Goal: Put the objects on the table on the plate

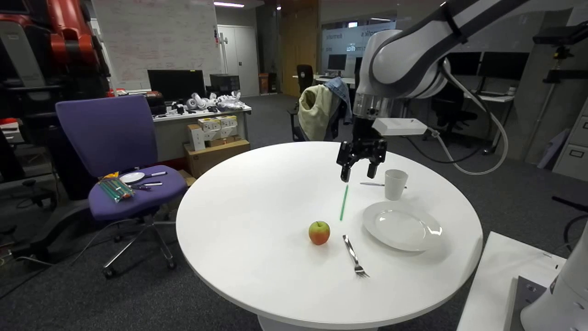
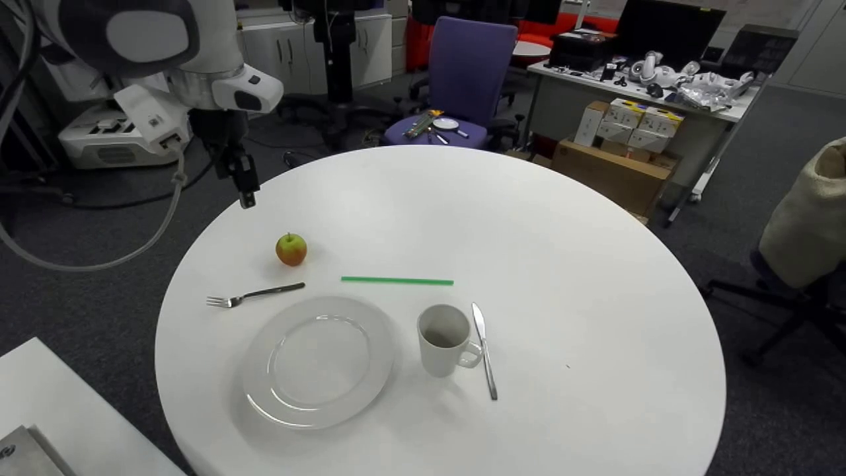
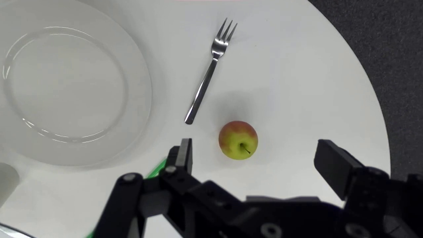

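Apple [image 3: 238, 140] on table [image 1: 257, 197] | fork [image 3: 209, 74] beside plate [image 2: 317, 362] | jaws spread above table

Plate [image 3: 67, 86], cup [image 3: 7, 181] cut off in wrist vw, stick [image 3: 156, 169] ptly hidden

a red-and-green apple [image 3: 238, 140], silvery metal fork [image 3: 203, 88], straight green stick [image 2: 397, 280], upright white handled mug [image 2: 439, 357] and, just beside it, a silvery metal knife [image 2: 488, 360] rest near a round, shallow white plate [image 2: 318, 363] on a round white tabletop [image 2: 581, 264].
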